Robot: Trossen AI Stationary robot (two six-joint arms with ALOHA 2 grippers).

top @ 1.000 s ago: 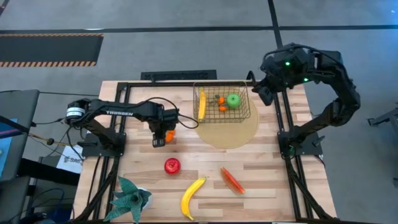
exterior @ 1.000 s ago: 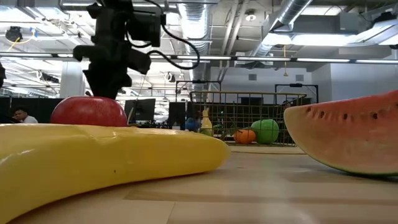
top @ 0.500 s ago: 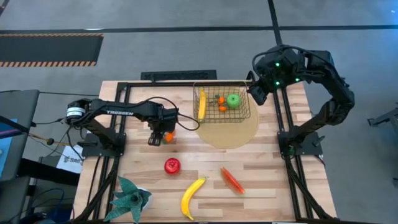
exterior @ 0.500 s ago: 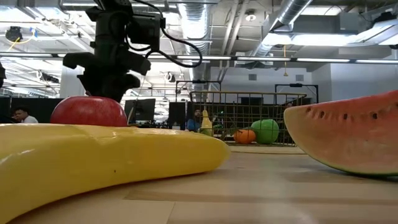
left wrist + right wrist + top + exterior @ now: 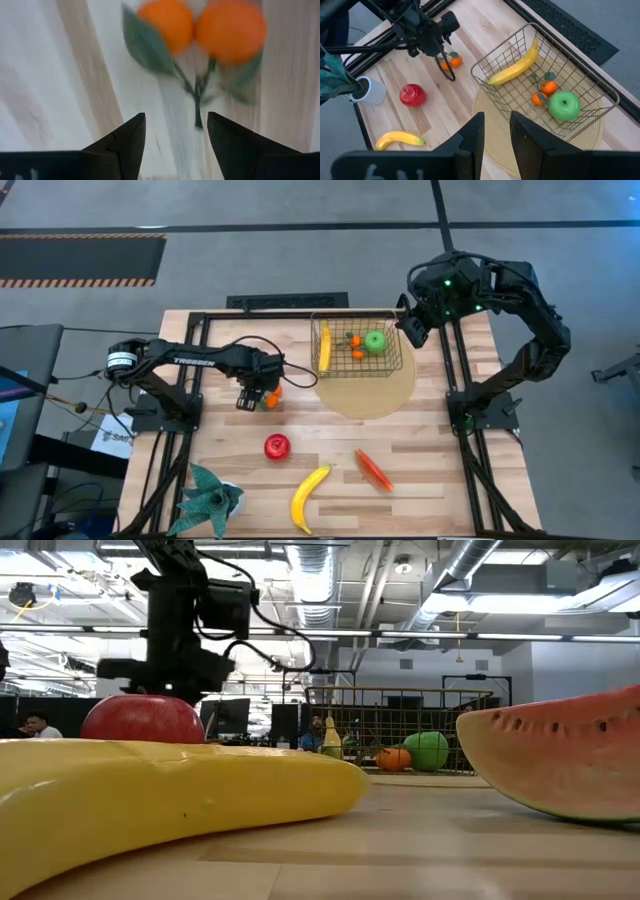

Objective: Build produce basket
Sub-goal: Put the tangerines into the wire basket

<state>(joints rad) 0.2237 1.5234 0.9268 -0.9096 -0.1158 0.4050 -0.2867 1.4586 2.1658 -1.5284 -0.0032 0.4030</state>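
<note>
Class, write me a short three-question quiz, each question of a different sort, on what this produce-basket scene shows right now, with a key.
1. True or false: the green apple lies inside the wire basket.
2. Which piece lies right in front of the open left pincer? A) red apple B) orange cluster C) watermelon slice
3. Fill in: the basket stands on a round tan ____.

Key
1. True; a banana and a small orange cluster share it.
2. B: the orange cluster with leaves, on the table. The red apple lies farther off.
3. Mat.
</note>
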